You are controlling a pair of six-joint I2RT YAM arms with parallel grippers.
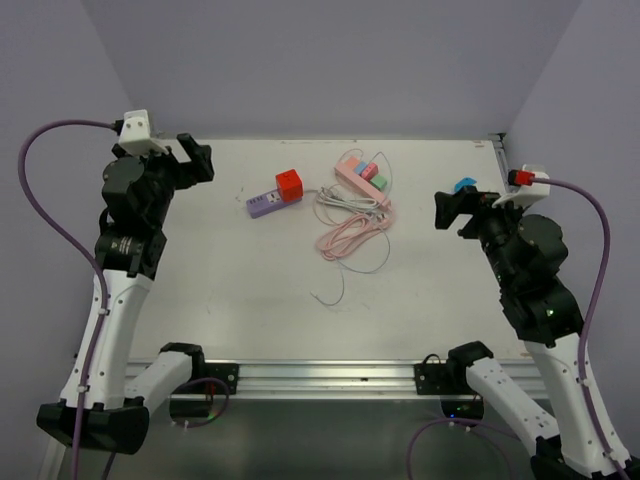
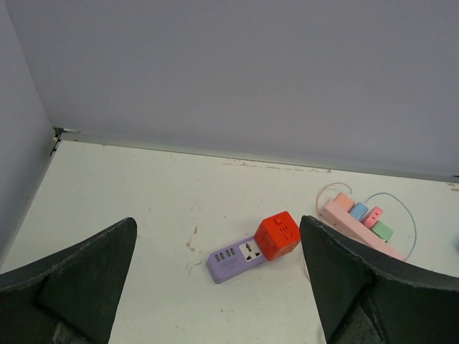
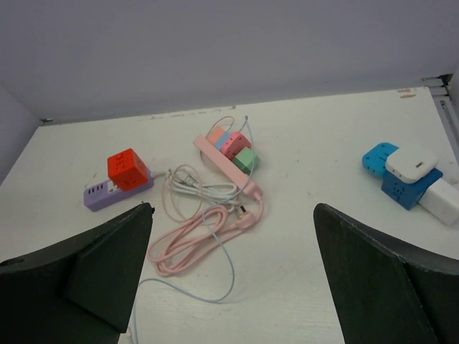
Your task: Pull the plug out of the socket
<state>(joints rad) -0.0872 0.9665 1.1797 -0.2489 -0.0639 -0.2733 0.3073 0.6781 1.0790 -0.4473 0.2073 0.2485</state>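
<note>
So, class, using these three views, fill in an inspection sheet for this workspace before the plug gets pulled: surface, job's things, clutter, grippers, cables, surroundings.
Surface: white table, faintly scuffed.
Job's things: red cube plug seated on the purple socket strip, untouched.
Clutter: pink power strip carrying coloured plugs; blue cube with white adapters, far right.
Grippers: left gripper and right gripper both open, empty, touching nothing.
Cables: white cable and pink cable coiled loosely mid-table; thin pale wire trailing nearer.
Surroundings: plain lilac walls; metal rail at the near edge.
</note>
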